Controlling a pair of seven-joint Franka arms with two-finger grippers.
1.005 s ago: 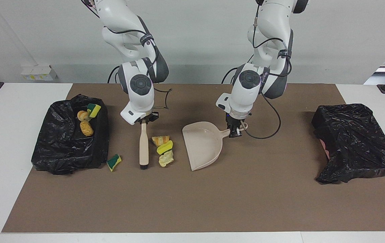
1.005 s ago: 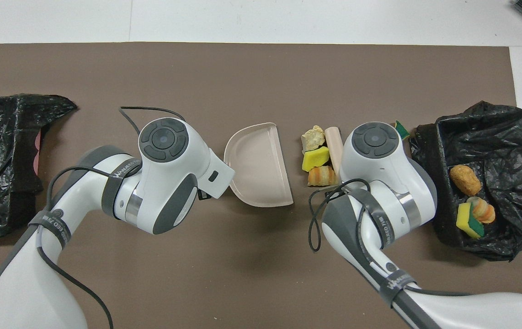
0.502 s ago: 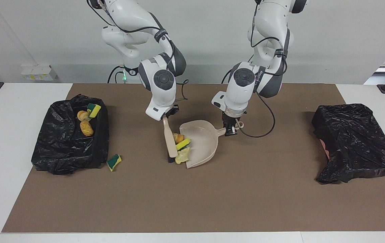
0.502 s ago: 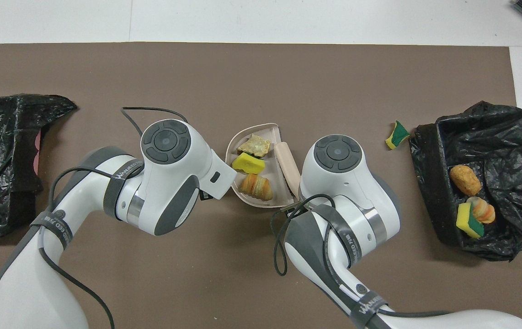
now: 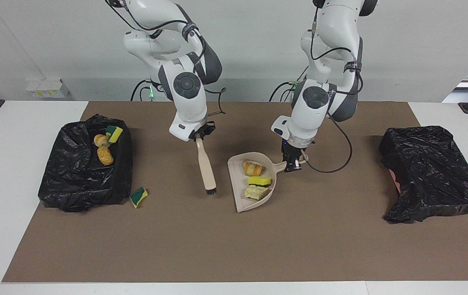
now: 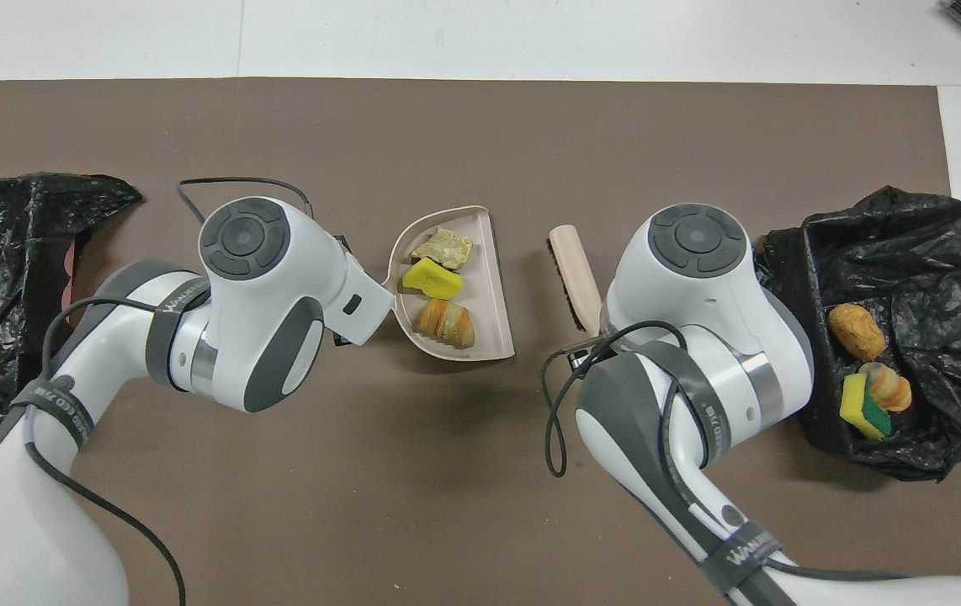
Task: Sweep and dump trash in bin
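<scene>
Left claw [image 5: 292,163] grips the beige plastic dustpan [image 5: 240,192] by its handle; three yellow and tan trash scraps [image 5: 257,180] lie in the pan, just beside that claw. Right claw [image 5: 199,135] is clamped on the beige-handled brush [image 5: 206,169], apart from the pan; one green-backed sponge scrap [image 5: 138,197] lies on the table beside the black-bagged bin [image 5: 74,184].

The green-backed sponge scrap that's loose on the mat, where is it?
The green-backed sponge scrap lies on the brown mat beside the open black bin bag, toward the right arm's end; the overhead view hides it.

Readable text: cable straps only.
Right arm's strap [image 6: 736,549] in overhead view reads approx. "WANJEED"; left arm's strap [image 6: 175,293] carries similar white lettering, partly legible. Nothing else readable.
</scene>
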